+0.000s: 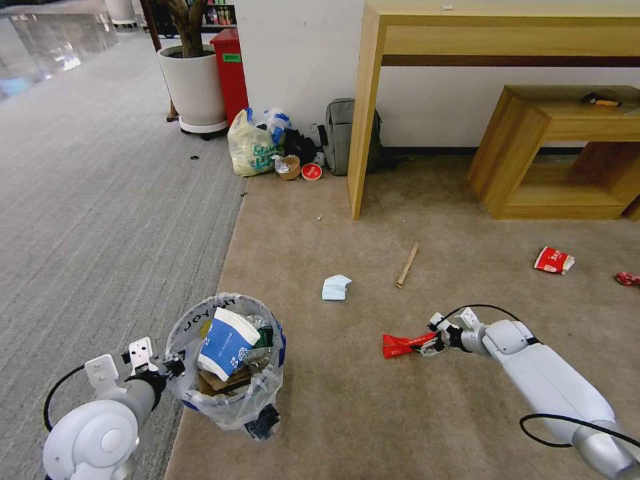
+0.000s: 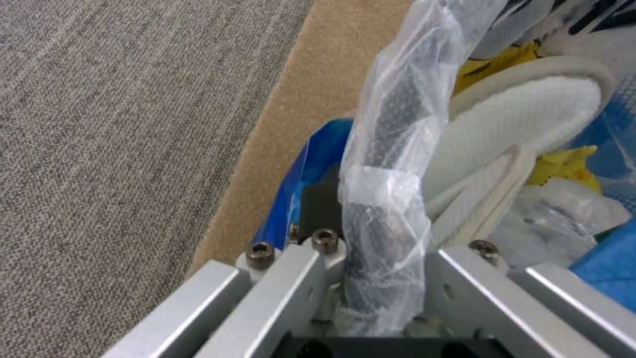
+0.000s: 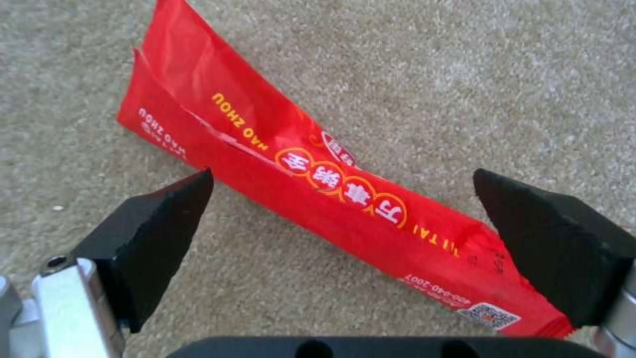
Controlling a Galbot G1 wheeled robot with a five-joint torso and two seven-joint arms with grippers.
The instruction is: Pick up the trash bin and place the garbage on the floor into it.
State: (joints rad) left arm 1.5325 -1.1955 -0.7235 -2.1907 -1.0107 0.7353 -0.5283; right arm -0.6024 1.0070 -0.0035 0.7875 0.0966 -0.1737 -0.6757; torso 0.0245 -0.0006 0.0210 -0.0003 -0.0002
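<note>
**Bin part-filled, red wrapper next in line**

The trash bin (image 1: 227, 363) stands at the edge of the beige carpet (image 1: 347, 413), already holding a blue-white paper cup (image 1: 227, 343), cardboard and, in the left wrist view, a white slipper (image 2: 523, 119); so a good part of the job looks done. Left on the floor: a long red wrapper (image 1: 400, 345), a pale tissue (image 1: 335, 287), a wooden stick (image 1: 407, 265), a red-white carton (image 1: 553, 260) and a further red scrap (image 1: 627, 279) at the far right.

The left gripper (image 1: 175, 365) is clenched on the bin's rim (image 2: 381, 199), bag liner pinched along with it; the right gripper (image 3: 345, 233) is spread wide just above the carpet, its black pads (image 3: 159, 233) either side of the wrapper's near end; whether they touch it I cannot tell, and nothing is gripped yet.
</note>
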